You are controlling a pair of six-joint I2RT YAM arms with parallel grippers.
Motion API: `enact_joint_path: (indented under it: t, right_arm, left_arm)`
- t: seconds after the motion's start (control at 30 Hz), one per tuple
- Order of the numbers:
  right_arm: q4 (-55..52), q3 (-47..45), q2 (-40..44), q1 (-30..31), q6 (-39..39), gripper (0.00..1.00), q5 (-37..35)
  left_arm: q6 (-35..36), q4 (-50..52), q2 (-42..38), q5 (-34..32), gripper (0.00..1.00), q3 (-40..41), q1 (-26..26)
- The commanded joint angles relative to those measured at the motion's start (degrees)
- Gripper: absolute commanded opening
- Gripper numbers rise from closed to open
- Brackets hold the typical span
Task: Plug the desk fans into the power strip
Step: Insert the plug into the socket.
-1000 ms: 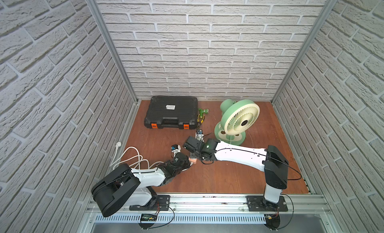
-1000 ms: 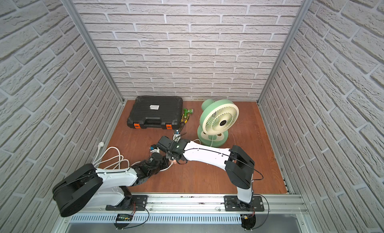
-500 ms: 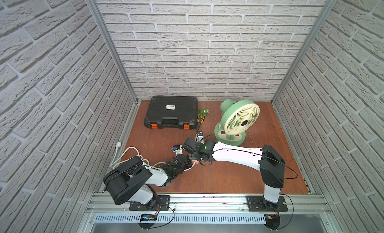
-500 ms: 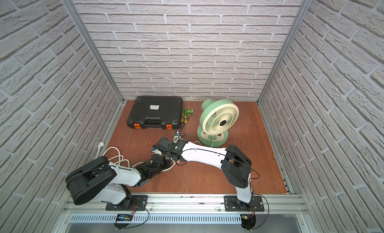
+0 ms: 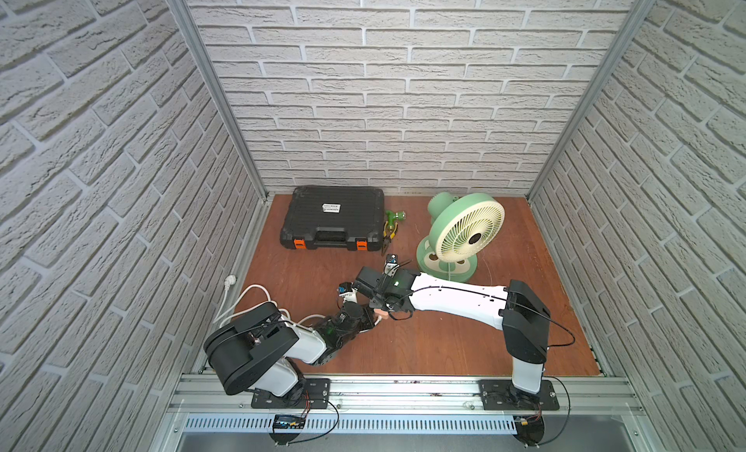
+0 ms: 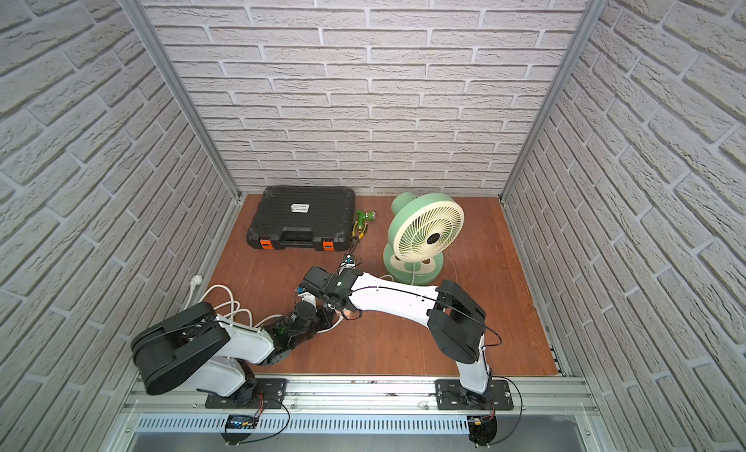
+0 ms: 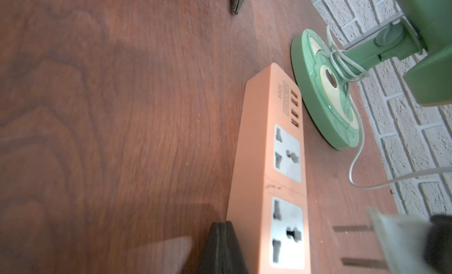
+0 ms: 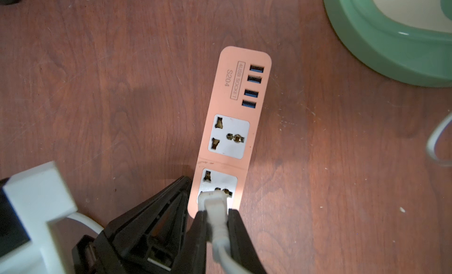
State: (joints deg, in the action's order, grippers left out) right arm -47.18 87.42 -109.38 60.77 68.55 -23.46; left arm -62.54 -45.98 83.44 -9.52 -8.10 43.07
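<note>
While our left fingers (image 8: 159, 211) sat clenched beside the strip (image 8: 234, 89), our right fingers (image 8: 238, 236) pinched the plug (image 8: 215, 206) at its near socket (image 8: 212, 179), the strip's length running USB-end toward the fan (image 8: 381, 40).

White-grey brick-pattern walls (image 5: 403, 87) close in three sides of a reddish-brown wood-grain worktop (image 5: 444, 349) — bare metal posts (image 5: 206, 79) rise from the back corners, a metal rail (image 5: 403, 383) runs along the front — under even, soft light.
</note>
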Motion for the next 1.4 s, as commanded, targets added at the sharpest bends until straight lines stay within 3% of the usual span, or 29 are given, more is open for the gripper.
enact_joint_path:
  t: [0.0,0.57,1.13,1.37]
  right_arm:
    - [-1.85,0.41,-0.11,0.49,1.30,0.03,-1.88]
    - [-2.16,0.53,0.16,0.71,0.62,0.03,-0.42]
    - [-2.15,-1.79,1.39,0.49,-0.03,0.03,-2.46]
    - [-0.61,-1.54,0.45,0.74,-0.92,0.03,0.21]
  left_arm:
    - [1.73,1.12,-1.49,-0.46,0.00,0.11,0.47]
    - [4.26,9.95,-9.06,-1.51,0.00,-1.22,0.58]
    - [5.59,8.36,-8.29,-1.19,0.00,-0.45,0.65]
    - [5.88,6.70,-8.32,-1.12,0.00,0.30,0.77]
